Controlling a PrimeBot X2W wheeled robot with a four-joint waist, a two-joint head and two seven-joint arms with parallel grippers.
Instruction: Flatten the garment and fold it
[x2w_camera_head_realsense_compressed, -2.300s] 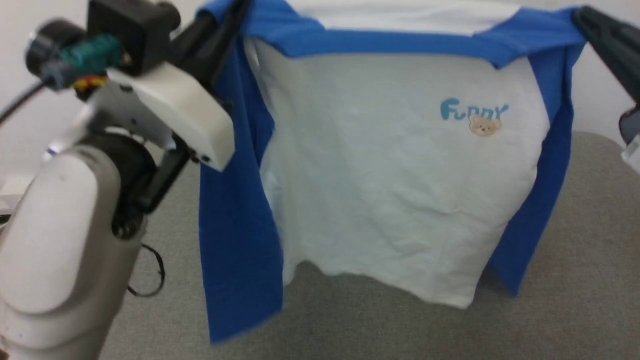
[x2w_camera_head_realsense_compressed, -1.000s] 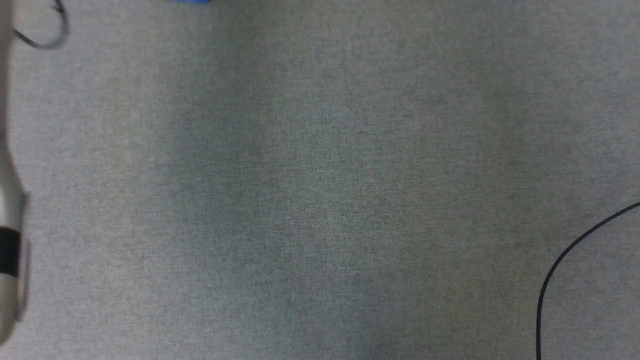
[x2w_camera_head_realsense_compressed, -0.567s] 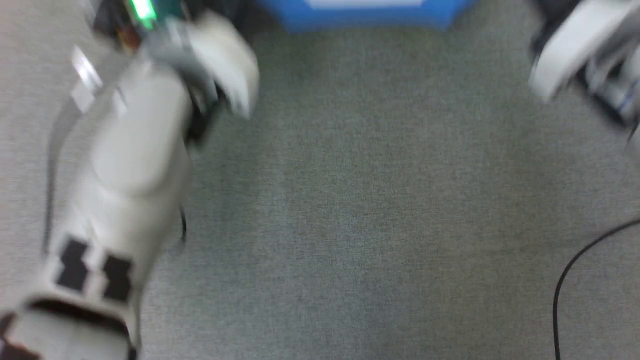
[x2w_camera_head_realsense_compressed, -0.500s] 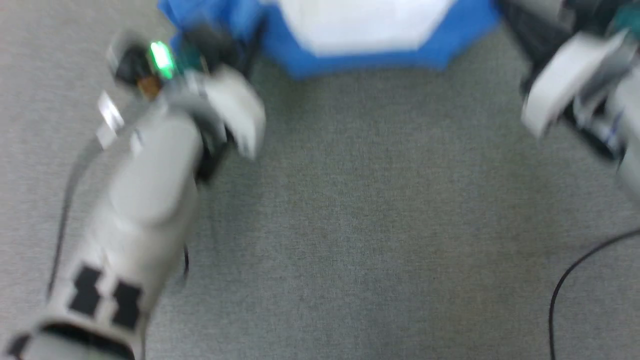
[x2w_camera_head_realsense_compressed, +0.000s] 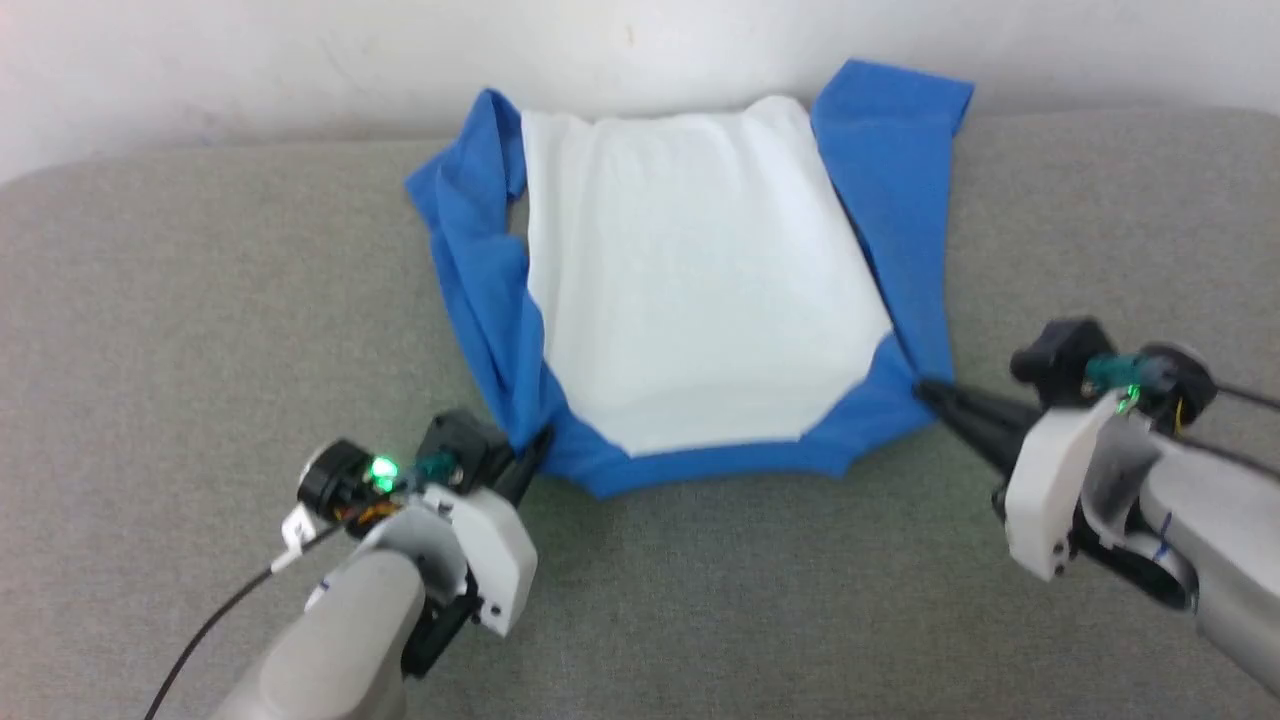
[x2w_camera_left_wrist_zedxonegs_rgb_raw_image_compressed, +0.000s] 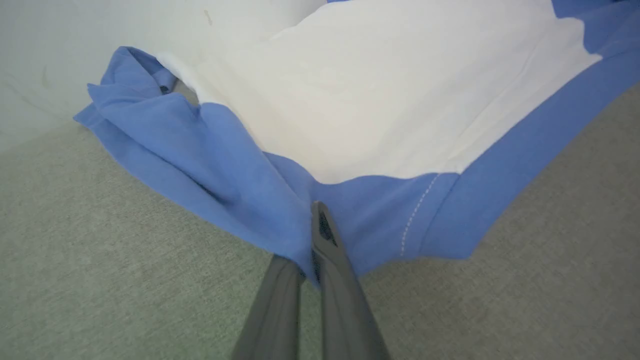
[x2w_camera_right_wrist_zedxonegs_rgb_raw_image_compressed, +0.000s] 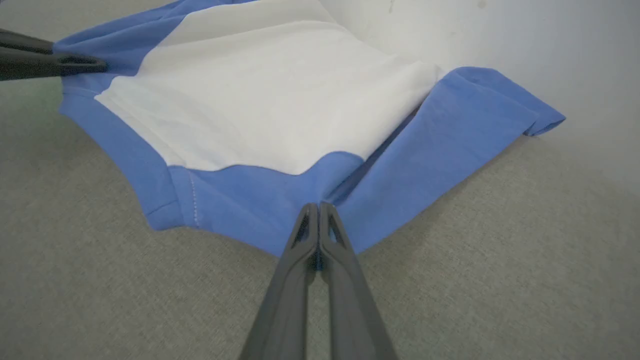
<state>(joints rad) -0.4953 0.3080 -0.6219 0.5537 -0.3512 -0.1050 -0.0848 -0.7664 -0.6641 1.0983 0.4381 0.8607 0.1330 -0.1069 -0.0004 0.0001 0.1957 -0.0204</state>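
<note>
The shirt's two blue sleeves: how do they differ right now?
The left sleeve is bunched into lengthwise folds and looks narrow; the right sleeve lies mostly flat and wide. The left sleeve's far end curls in, while the right sleeve's ends in a square edge. Both are the same blue; the left gripper pinches one's near end, the right gripper the other's.

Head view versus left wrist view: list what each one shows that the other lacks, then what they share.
Head view: the right claw, shut on a blue edge of the garment, with its pale arm behind it.
Left wrist view: a white stitch line across the blue band beside the grip.
Shared: the left claw shut on blue fabric, the garment's white middle, the grey surface and the pale wall.
</note>
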